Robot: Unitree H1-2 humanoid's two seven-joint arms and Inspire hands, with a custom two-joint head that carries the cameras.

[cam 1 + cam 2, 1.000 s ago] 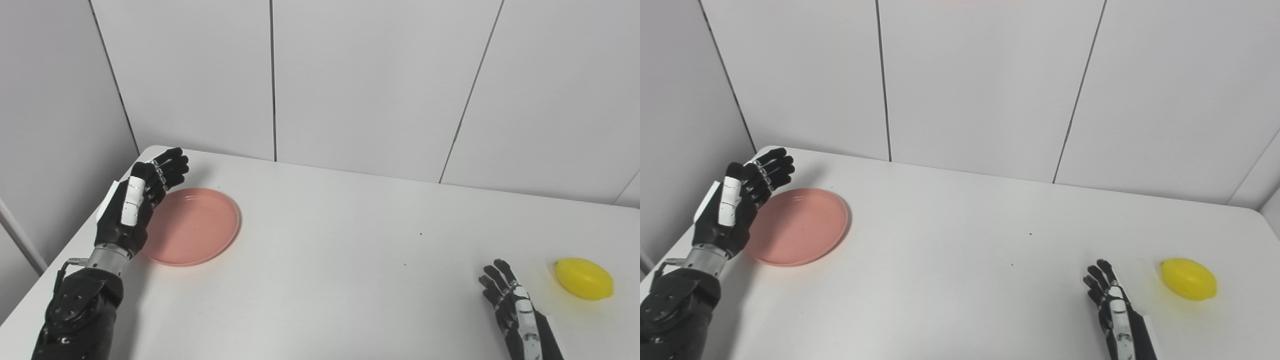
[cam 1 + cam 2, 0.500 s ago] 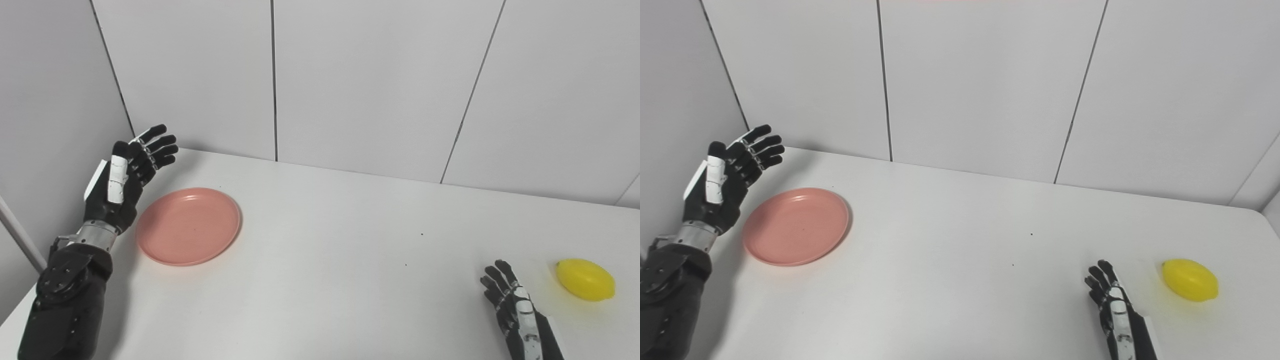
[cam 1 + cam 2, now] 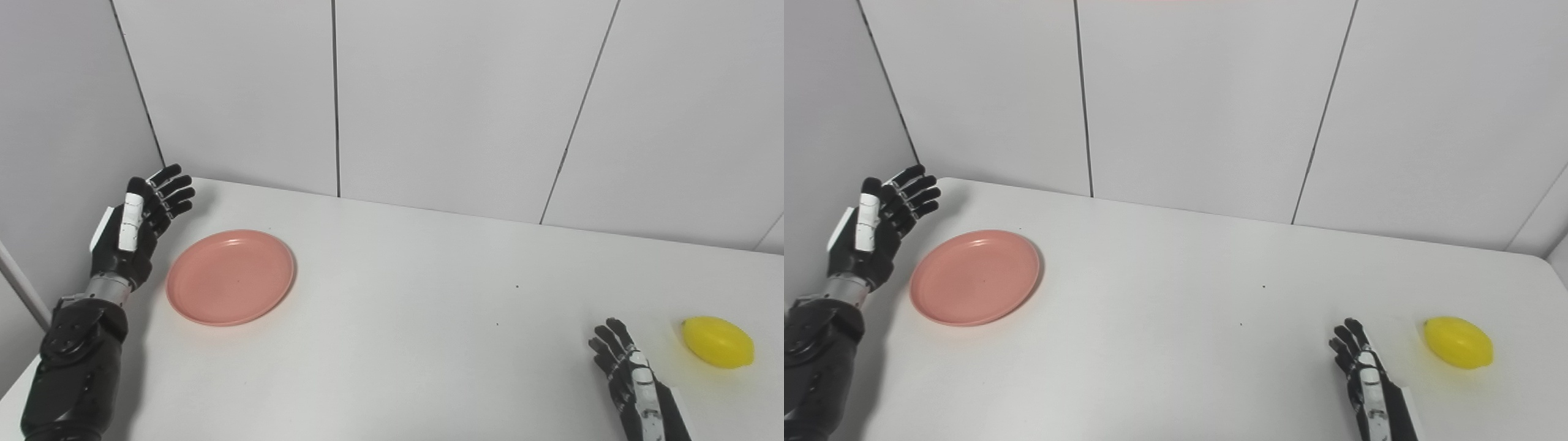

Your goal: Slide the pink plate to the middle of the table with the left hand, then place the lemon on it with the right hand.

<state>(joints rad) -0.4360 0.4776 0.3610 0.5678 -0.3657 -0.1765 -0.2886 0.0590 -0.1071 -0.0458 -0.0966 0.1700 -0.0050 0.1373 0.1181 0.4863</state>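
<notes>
A white table (image 3: 392, 343) is filling the lower half of the frame, backed by pale wall panels (image 3: 453, 98) that are meeting in dark vertical seams. The pink plate (image 3: 231, 277) is lying flat at the left of the frame, near the table's far left corner and well away from its middle, and it is carrying nothing. The left hand (image 3: 133, 226) is hovering at the left edge of the frame, just beside the plate's left rim but apart from it, raised above the tabletop with its palm turned toward the plate; its fingers (image 3: 174, 187) are spreading loosely apart and pointing up and to the right, and it is holding nothing. The lemon (image 3: 717, 342) is sitting on the table at the lower right of the frame, bright yellow, with its long axis running roughly left to right. The right hand (image 3: 631, 383) is coming in from the bottom edge at the lower right, near the lemon's left side and not touching it, its fingers extended and slightly parted, and it too is holding nothing. No brand mark, label or readable writing is showing on the plate, the lemon, the hands or the table.
</notes>
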